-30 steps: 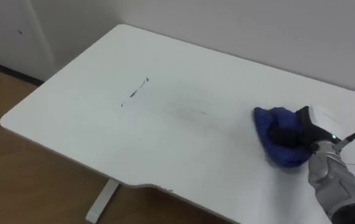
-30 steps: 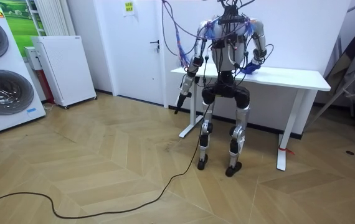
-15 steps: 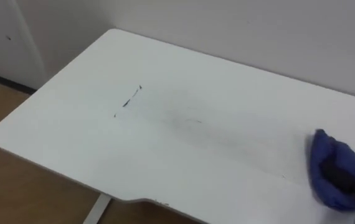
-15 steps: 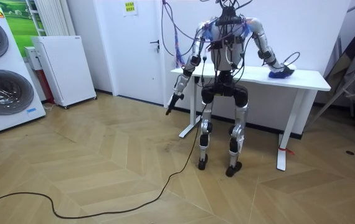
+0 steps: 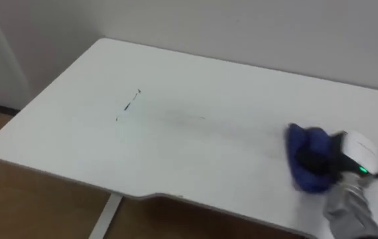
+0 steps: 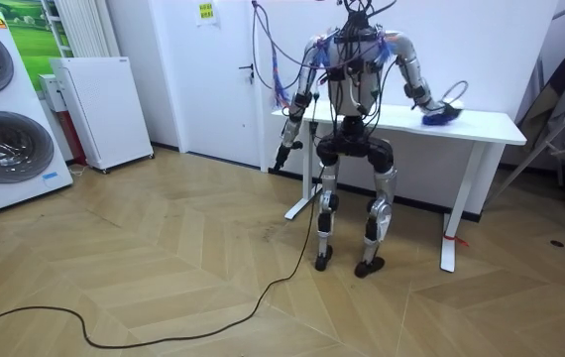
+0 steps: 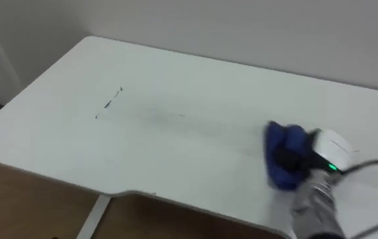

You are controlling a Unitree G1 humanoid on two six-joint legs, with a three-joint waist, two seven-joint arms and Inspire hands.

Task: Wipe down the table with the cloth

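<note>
- Wiping looks underway but nowhere near done, I'd say. The blue cloth (image 5: 300,138) sits bunched on the right part of the white worktop (image 5: 242,79), toward the front edge.
- The right hand (image 5: 349,153) is on top of it, with dark fingers (image 5: 314,161) curled down into the bunch and pressing it onto the surface.
- The left hand (image 6: 283,156) just hangs at the robot's side, clear of the worktop. I can't tell what state it's in from that far off.
- Still to do: a short dark stroke (image 5: 131,104) on the left part, well apart from the cloth and looking untouched.
- There's also a faint greyish smear (image 5: 189,118) between that stroke and the cloth, so the middle probably needs another pass.
- The patch right around the cloth looks clean to me.
</note>
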